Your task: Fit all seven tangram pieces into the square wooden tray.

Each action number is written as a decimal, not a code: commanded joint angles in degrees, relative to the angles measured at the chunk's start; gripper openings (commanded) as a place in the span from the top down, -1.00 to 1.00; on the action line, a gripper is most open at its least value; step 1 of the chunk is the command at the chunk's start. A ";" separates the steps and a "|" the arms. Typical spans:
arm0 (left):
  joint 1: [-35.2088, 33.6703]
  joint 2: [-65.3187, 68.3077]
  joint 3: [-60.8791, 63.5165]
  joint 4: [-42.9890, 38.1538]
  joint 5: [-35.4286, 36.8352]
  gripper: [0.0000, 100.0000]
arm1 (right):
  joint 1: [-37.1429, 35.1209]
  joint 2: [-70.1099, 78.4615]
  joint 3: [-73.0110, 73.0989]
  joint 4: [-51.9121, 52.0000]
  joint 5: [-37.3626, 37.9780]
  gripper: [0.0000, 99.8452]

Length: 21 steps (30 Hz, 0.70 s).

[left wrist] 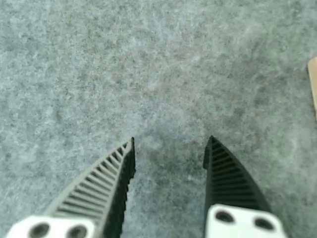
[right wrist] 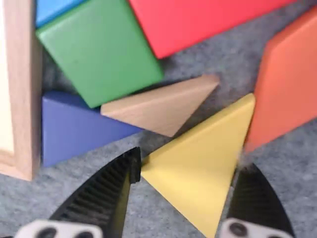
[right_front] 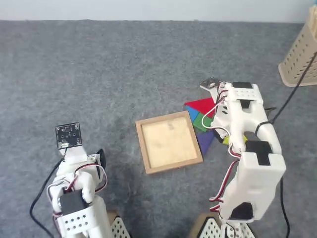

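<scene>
Tangram pieces (right_front: 200, 106) beside tray (right_front: 142, 148) lie largely hidden under right arm (right_front: 252, 148).

Tangram pieces (right_front: 200, 107) partly behind right arm (right_front: 250, 130)

We count seven tangram pieces in all: one light blue piece (right wrist: 52, 7), one green piece (right wrist: 99, 49), one red piece (right wrist: 198, 20), one orange piece (right wrist: 290, 84), one bare-wood triangle (right wrist: 158, 106), one yellow triangle (right wrist: 203, 158) and one dark blue triangle (right wrist: 74, 126). That gives us three plain triangles; the other four are cut off or partly covered, so we cannot sort them by shape. We count one square wooden tray (right_front: 143, 141). There are two arms, the left arm (right_front: 74, 193) and the right arm (right_front: 250, 148), and two grippers, the left gripper (left wrist: 171, 140) and the right gripper (right wrist: 192, 158), each with two fingers. We count one slotted basket (right_front: 302, 54).
</scene>
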 commanded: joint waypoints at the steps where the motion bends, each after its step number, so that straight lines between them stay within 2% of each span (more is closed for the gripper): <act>1: 0.09 -0.88 -0.75 0.26 -0.26 0.57 | 1.10 -1.98 -1.49 1.98 -1.41 0.58; 7: 0.09 -0.88 -0.75 0.26 -0.26 0.57 | 1.63 -10.86 0.53 2.24 -4.31 0.57; 10: 0.09 -0.88 -0.75 0.26 -0.26 0.57 | 1.63 -14.73 3.69 4.53 2.11 0.55; 14: 0.09 -0.88 -0.75 0.26 -0.26 0.57 | 2.24 -17.19 8.09 7.43 13.54 0.40; 17: 0.09 -0.88 -0.75 0.26 -0.26 0.57 | 2.86 -17.27 10.02 4.70 14.24 0.31; 21: 0.09 -0.88 -0.75 0.26 -0.26 0.57 | 2.95 -17.27 11.96 0.92 14.24 0.29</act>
